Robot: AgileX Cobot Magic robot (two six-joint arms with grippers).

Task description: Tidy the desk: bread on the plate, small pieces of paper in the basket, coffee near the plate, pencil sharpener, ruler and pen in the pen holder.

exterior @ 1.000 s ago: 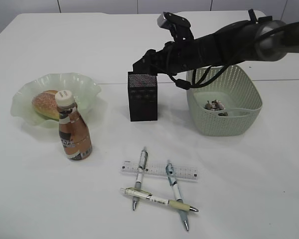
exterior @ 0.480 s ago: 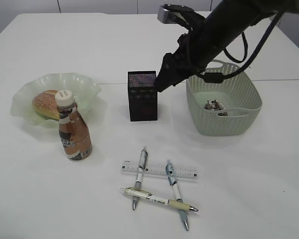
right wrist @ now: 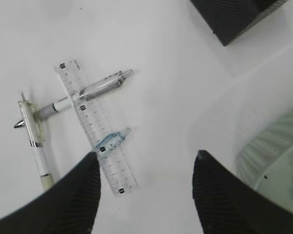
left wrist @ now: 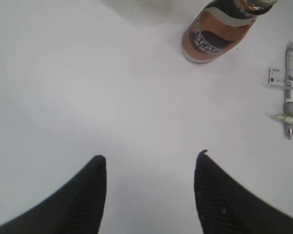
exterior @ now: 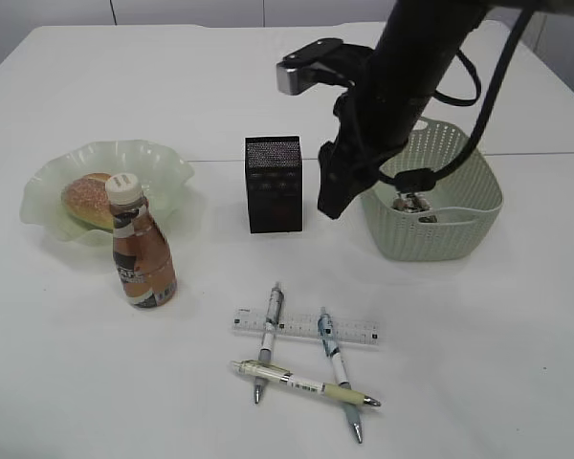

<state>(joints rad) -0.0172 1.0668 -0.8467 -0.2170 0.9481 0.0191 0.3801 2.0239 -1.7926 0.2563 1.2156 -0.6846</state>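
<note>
Right wrist view: ruler beyond parted empty jaws.

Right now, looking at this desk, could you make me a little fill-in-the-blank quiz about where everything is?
1. The round bread roll lies on the wavy pale green glass ____.
2. The clear plastic ruler lies under two of the ____ pens.
3. The brown coffee bottle wears a ____ cap.
4. The crumpled paper scraps lie inside the pale green woven ____.

Missing words: plate; three; white; basket
</note>
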